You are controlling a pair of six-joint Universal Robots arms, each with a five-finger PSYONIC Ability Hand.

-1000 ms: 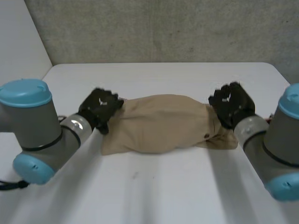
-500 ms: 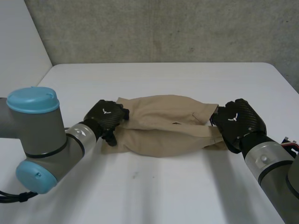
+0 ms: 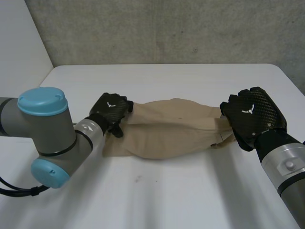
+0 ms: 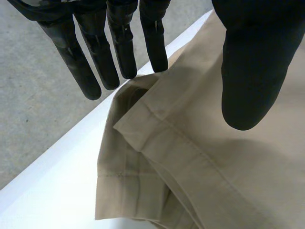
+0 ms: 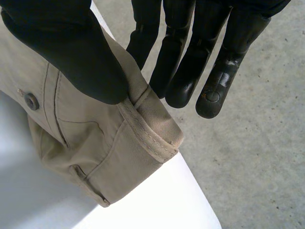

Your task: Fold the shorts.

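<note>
The shorts (image 3: 171, 131) lie on the table (image 3: 167, 191), with their long axis running from hand to hand. The left hand (image 3: 110, 110) pinches the hem (image 4: 143, 138) and the right hand (image 3: 250, 117) pinches the waistband (image 5: 147, 133), each between thumb and fingers, and the right hand is nearer the head camera.

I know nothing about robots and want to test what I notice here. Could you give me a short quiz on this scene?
1. True or false: the shorts are blue.
2. What does the right hand pinch? A) the waistband end, near a button; B) a leg hem; C) nothing.
3. Fill in: the left hand pinches the shorts at the ___ end, opposite the waistband.

Key: 1 false, they are tan. 2 A. 3 hem.
</note>
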